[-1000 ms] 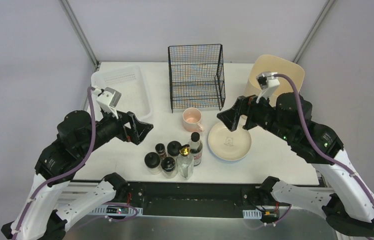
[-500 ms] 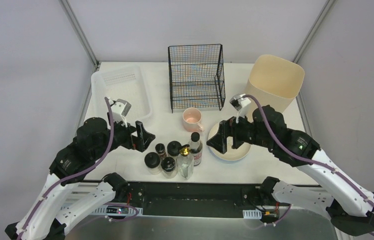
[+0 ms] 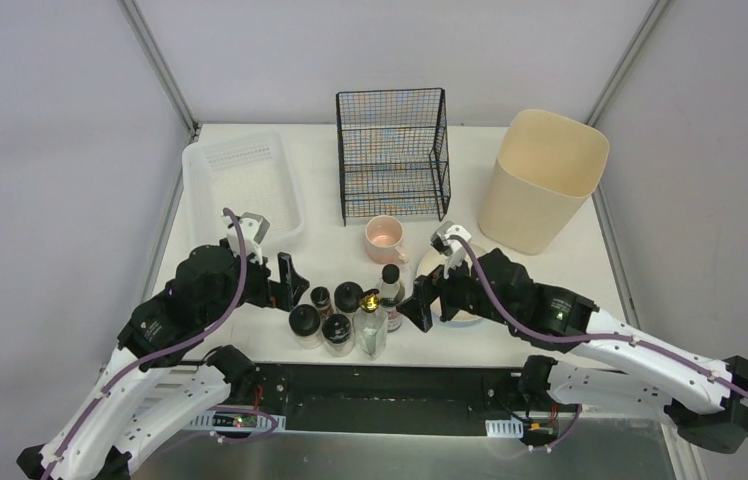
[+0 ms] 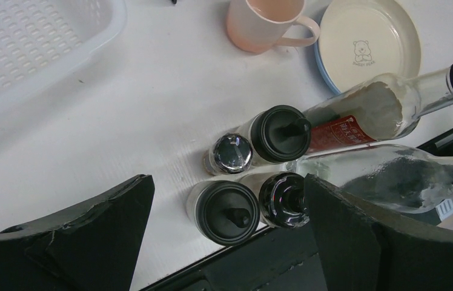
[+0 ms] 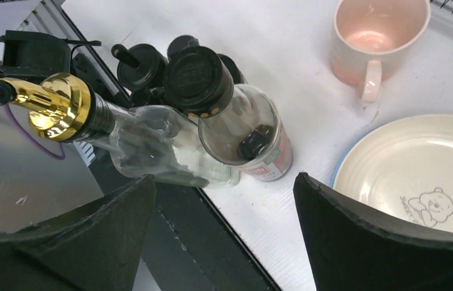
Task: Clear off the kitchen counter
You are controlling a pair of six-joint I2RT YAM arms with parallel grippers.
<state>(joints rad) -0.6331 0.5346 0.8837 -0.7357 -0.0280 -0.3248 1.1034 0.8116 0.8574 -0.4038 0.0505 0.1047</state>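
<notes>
Right tool above matte white counter.

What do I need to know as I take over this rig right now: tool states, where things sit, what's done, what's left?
Left tool: open, empty, over the four small jars.
Right tool: open, empty, hovering beside the red-label bottle.
On the kitchen counter: the jars, that bottle and the gold-spout bottle clustered at the near edge; pink mug and plate just behind.
Done: nothing visibly put away; white tray and wire rack hold nothing.
Left: every item, starting probably with the bottles.
</notes>
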